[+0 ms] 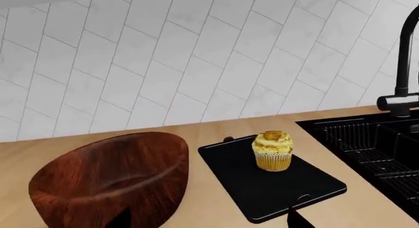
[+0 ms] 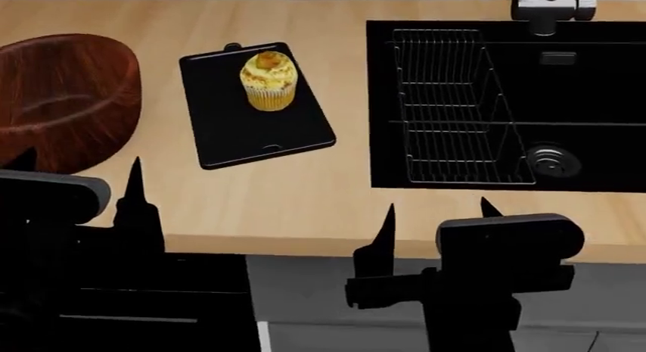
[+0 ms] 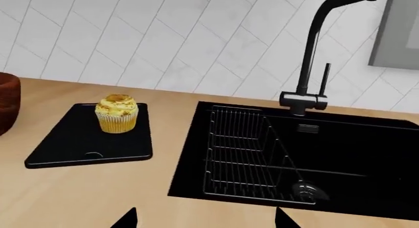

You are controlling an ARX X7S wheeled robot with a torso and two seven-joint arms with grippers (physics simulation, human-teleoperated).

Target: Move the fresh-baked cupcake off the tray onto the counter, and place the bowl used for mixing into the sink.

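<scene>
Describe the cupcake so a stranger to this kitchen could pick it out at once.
Start at the black sink sunk into the tan wood counter. Just to its left in the head view lies a flat black tray, and the cupcake stands upright on it. It is the only small, yellow-frosted thing in a pale paper liner, far smaller than the reddish-brown wooden bowl to the left of the tray.

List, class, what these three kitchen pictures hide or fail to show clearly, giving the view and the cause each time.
- Large reddish-brown wooden bowl: head view's left edge cuts it; right wrist view shows only a sliver.
- Dark curved faucet: head view's top edge leaves only its base; left wrist view's right edge crops it.
- Black recessed sink: its right end lies beyond every picture.
- Left claw and right claw: black silhouettes, only tips showing in wrist views.
</scene>
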